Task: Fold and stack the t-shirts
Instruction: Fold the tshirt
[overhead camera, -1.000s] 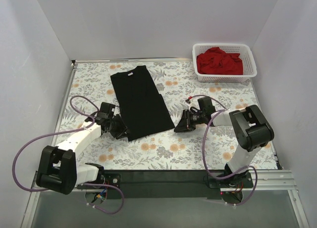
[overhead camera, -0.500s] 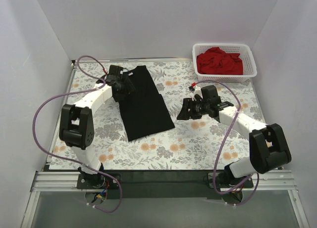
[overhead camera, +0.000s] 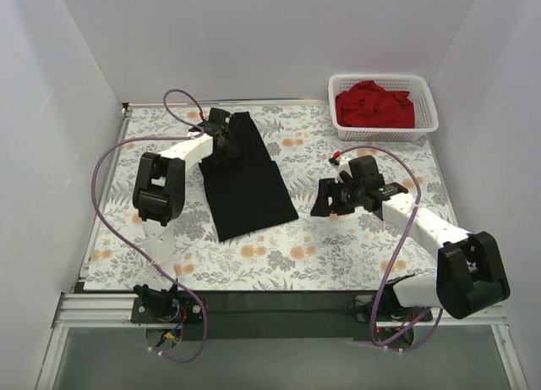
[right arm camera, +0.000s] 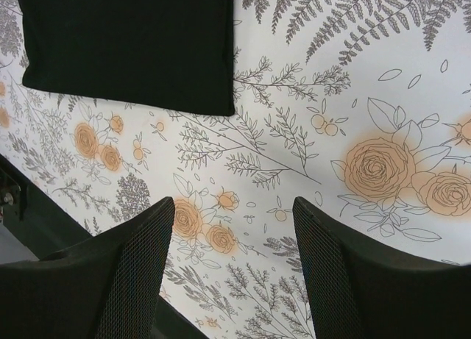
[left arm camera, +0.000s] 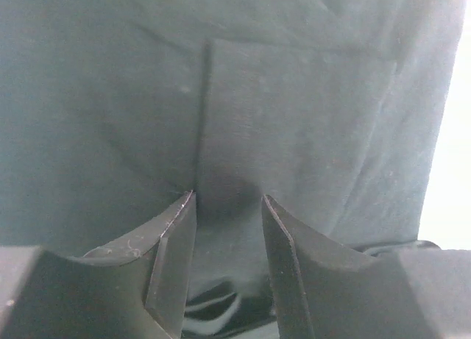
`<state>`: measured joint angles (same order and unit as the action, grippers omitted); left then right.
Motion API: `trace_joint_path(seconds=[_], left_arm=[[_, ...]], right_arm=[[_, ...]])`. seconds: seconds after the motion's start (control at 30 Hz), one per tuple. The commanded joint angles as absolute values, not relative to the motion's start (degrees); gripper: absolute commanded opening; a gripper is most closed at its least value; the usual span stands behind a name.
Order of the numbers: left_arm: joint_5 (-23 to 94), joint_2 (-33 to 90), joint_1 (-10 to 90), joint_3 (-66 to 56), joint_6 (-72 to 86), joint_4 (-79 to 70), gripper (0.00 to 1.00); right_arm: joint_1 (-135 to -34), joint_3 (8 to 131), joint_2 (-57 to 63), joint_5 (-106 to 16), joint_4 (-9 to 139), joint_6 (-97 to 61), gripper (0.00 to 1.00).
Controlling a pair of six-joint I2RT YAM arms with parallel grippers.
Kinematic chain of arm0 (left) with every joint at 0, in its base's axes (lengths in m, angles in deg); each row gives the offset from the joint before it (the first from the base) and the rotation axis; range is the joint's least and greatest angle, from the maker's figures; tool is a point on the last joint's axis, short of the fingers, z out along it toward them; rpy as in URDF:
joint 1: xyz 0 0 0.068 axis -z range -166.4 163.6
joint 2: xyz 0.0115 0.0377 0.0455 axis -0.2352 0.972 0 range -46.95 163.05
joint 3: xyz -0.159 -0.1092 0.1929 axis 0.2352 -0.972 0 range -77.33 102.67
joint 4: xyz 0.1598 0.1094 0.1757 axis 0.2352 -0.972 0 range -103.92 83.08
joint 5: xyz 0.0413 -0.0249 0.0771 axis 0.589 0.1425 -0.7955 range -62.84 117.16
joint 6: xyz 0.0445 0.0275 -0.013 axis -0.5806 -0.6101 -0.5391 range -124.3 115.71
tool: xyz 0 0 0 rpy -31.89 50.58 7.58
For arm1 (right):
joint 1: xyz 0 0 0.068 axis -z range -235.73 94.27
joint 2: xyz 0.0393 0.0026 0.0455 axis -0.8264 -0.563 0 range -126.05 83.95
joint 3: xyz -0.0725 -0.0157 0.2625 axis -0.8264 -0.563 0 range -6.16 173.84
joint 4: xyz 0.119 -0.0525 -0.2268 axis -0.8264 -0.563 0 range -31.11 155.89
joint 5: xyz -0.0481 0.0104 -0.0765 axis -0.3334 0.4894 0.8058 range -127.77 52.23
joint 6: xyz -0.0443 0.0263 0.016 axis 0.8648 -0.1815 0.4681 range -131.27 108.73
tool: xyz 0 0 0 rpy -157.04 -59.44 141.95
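Now black shirt (overhead camera: 249, 183) lay flat on worktop (overhead camera: 338, 255); left claw (left arm camera: 228, 198) released, tips on its far end. Right claw (right arm camera: 232, 201) released, hovering beside it. Red shirt (overhead camera: 374, 104) in basket (overhead camera: 385, 136).

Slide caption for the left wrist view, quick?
Left hand, partly open, low over the folded black t-shirt.

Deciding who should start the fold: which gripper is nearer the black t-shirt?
Left. The left gripper is over the far end of the black t-shirt; the right gripper hangs above the table, off the shirt's right edge, clear of it.
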<state>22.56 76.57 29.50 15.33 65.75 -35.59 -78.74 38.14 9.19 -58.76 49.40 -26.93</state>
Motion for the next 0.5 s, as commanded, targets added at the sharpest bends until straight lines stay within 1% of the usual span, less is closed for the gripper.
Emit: trace_joint_path(seconds=[0.0,0.13,0.27,0.37,0.4,0.47], left_arm=[[24.87,78.64,33.02,16.1,66.09,-36.63,0.38],[27.07,80.22,38.63,15.05,68.74,-35.67,0.38],[27.07,79.08,41.11,15.48,69.97,-34.61,0.39],[26.73,77.07,41.81,17.14,69.71,-35.13,0.43],[26.03,75.93,41.81,17.59,69.71,-35.48,0.49],[23.31,73.56,41.81,18.29,69.53,-36.98,0.57]], right_arm=[[-78.94,37.96,10.03,-59.22,49.46,-26.04,0.61],[-78.94,37.61,10.12,-58.52,49.37,-25.6,0.61],[-78.94,37.0,11.0,-57.9,49.28,-25.33,0.61],[-78.94,36.65,11.61,-56.5,49.19,-25.24,0.62],[-78.85,36.65,11.79,-56.32,49.19,-25.16,0.61],[-78.85,37.0,12.49,-56.67,48.84,-24.45,0.62]])
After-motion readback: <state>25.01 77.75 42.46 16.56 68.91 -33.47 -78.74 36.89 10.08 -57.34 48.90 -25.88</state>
